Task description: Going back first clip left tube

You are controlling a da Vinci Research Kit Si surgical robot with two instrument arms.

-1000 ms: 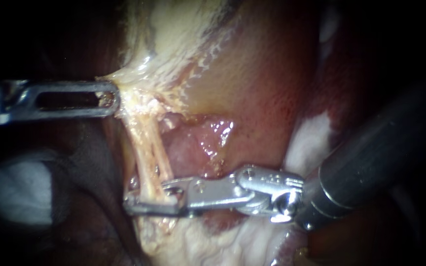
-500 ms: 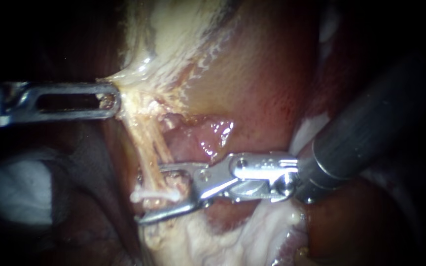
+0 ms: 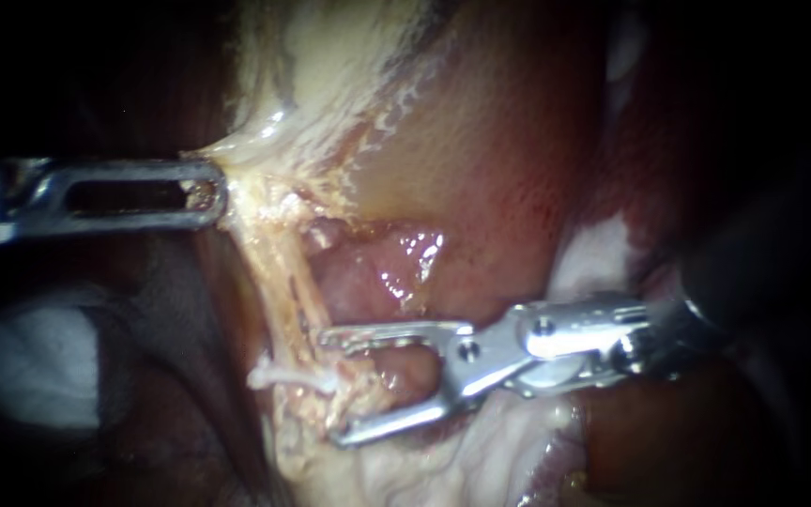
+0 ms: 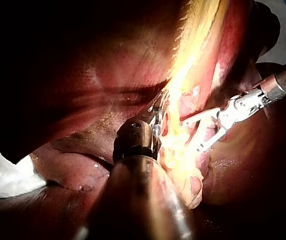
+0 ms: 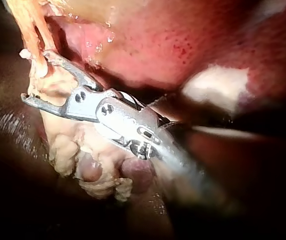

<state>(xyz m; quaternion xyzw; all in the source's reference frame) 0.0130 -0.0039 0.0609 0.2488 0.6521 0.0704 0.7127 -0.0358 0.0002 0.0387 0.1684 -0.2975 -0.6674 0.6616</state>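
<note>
A white gauze pad [image 3: 35,366] lies beside the dark red liver [image 3: 509,169], well apart from the work; one thin pale-yellow tube [image 3: 279,272] stands in plain view; one slim white clip [image 3: 293,376] sits across its lower end; two instruments show; the left slotted steel instrument [image 3: 210,192] reaches in level, its jaws pinching pale stringy membrane [image 3: 265,160] at the tube's upper end; the right steel instrument [image 3: 330,387] lies level too, its jaws spread wide just beside the clip, lumpy pale tissue [image 3: 368,394] between them
</note>
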